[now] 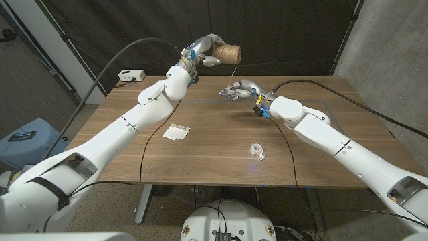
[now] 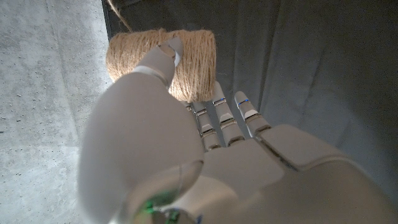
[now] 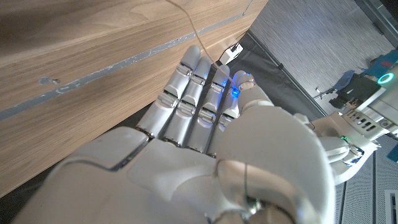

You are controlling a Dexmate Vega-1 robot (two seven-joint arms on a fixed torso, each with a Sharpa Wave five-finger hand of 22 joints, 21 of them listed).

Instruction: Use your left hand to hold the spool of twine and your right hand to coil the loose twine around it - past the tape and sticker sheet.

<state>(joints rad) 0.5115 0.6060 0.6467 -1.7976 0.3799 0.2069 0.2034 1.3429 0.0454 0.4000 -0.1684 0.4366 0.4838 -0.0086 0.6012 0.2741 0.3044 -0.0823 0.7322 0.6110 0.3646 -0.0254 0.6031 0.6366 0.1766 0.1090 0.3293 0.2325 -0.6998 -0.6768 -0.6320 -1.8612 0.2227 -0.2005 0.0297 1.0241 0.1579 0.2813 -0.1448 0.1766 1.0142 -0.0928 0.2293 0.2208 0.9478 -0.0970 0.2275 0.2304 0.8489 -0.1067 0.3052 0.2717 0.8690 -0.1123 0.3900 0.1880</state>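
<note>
My left hand (image 1: 202, 51) is raised above the table's far edge and grips the spool of twine (image 1: 228, 53), a tan wound cylinder. In the left wrist view its thumb presses on the spool (image 2: 163, 57) in front of the hand (image 2: 186, 149). A loose strand of twine (image 1: 235, 73) drops from the spool to my right hand (image 1: 239, 90), which hovers low over the far middle of the table. The right wrist view has the strand (image 3: 189, 28) running into the nearly straight fingers and thumb of the right hand (image 3: 205, 118), which hold it.
A clear tape roll (image 1: 257, 149) lies near the table's front middle. A small white sticker sheet (image 1: 176, 132) lies left of centre. A white box (image 1: 132, 75) with a cable sits at the far left corner. A dark curtain hangs behind the wooden table (image 1: 214, 167).
</note>
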